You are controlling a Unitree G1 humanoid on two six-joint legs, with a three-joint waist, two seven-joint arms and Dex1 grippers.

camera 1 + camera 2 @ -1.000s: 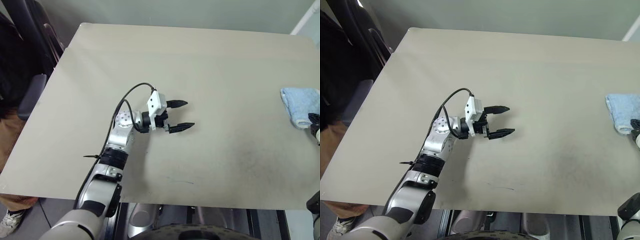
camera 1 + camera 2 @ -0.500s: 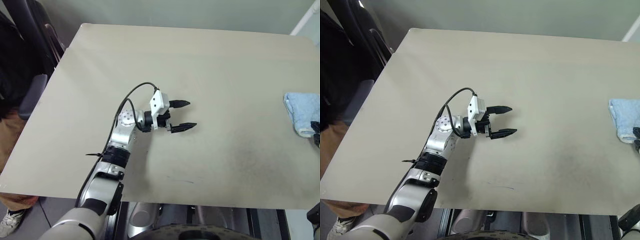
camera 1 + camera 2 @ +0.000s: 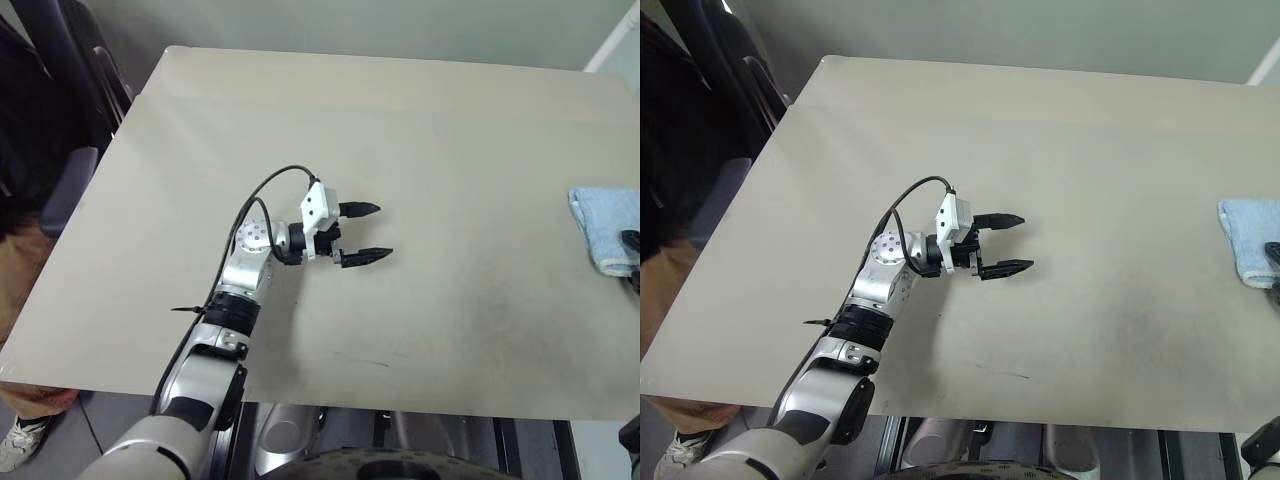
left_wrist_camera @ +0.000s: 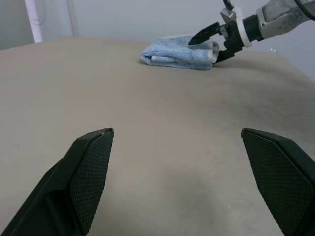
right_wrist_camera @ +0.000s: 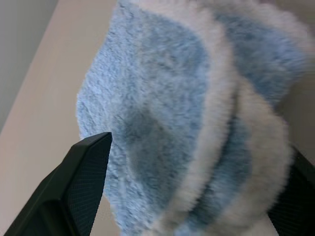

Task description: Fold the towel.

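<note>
**Towel bundled at the right edge, both claws released**

The left gripper [image 3: 366,233] hovers spread wide and empty over mid-tabletop [image 3: 420,120], pointing right toward the towel [image 3: 605,224]. That folded bundle lies at the tabletop's right edge, long axis running front to back. The right gripper [image 4: 215,42], jaws parted around the bundle's near end, is far nearer.
</note>
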